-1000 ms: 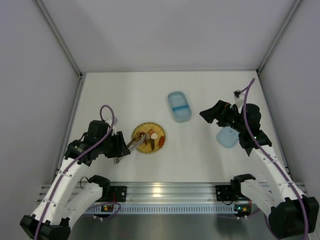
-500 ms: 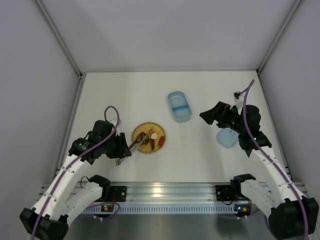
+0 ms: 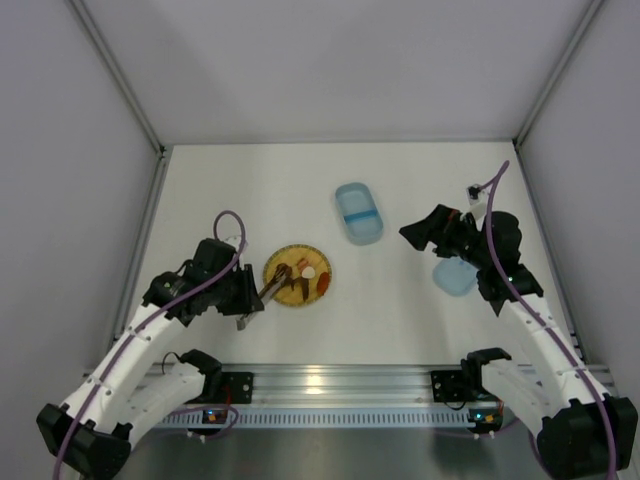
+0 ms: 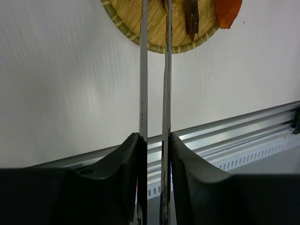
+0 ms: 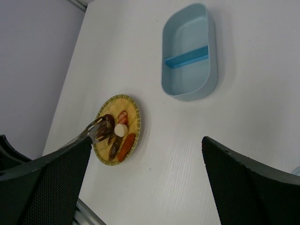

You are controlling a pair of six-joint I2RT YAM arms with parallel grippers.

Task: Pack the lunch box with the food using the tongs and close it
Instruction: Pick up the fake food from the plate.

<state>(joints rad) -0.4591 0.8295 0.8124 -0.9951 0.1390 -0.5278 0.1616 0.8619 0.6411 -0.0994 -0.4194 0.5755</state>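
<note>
My left gripper (image 3: 250,300) is shut on the pale tongs (image 4: 143,93), its fingers (image 4: 130,161) pressing both arms from outside. The tongs reach over the round yellow plate (image 3: 312,292), and their tips (image 5: 96,130) sit at a dark brown piece (image 5: 108,123) of food. White (image 5: 121,130), red (image 5: 123,117) and orange (image 5: 125,146) pieces also lie on the plate (image 5: 133,110). The light-blue lunch box (image 3: 358,212) stands uncovered and empty, with its divider (image 5: 187,56) showing. My right gripper (image 3: 425,230) hangs wide open right of the box, holding nothing.
The light-blue lid (image 3: 455,277) lies on the table under my right arm. The metal rail (image 3: 330,385) runs along the near edge. Grey walls enclose the table on three sides.
The left arm has shifted slightly right and toward the near edge, and the tongs' arms have been squeezed closer together. The right arm has not moved.
</note>
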